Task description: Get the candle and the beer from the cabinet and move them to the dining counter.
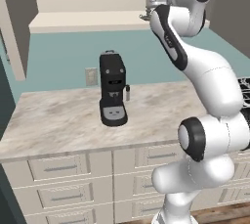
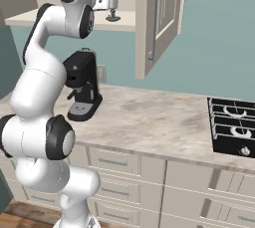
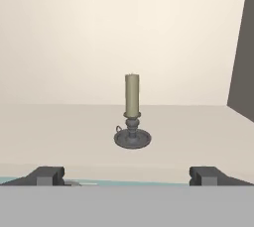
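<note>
- The candle [image 3: 132,117] stands upright on the light shelf of the cabinet [image 3: 59,137], its dark round base flat on the shelf and its small loop handle showing at 9 o'clock of the stem.
- In the hand view the candle lies straight ahead at 12 o'clock from the gripper [image 3: 127,175], almost centred between the two fingertips [image 3: 47,175], and well apart from them, deeper in on the shelf.
- Long axis of the candle: vertical. The two tips sit level, at 9 and 3 o'clock of the approach line, so the jaws would close across the axis, not along it.
- Gripper state: jaws spread wide and empty, with more gap between them than the holder base needs.
- In the right base view the gripper [image 2: 112,13] is raised to shelf height at the front edge of the cabinet, beside the swung-out cabinet door [image 2: 159,20]; in the left base view the gripper [image 1: 148,5] is seen at the same shelf edge.
- Judgement: the coming move is a straight advance along 12 o'clock, with little sideways correction needed.
- Risk, as a judgement: the taper is slim and tall, so an off-centre touch could tip it.
- The beer cannot be placed from these pictures.
</note>
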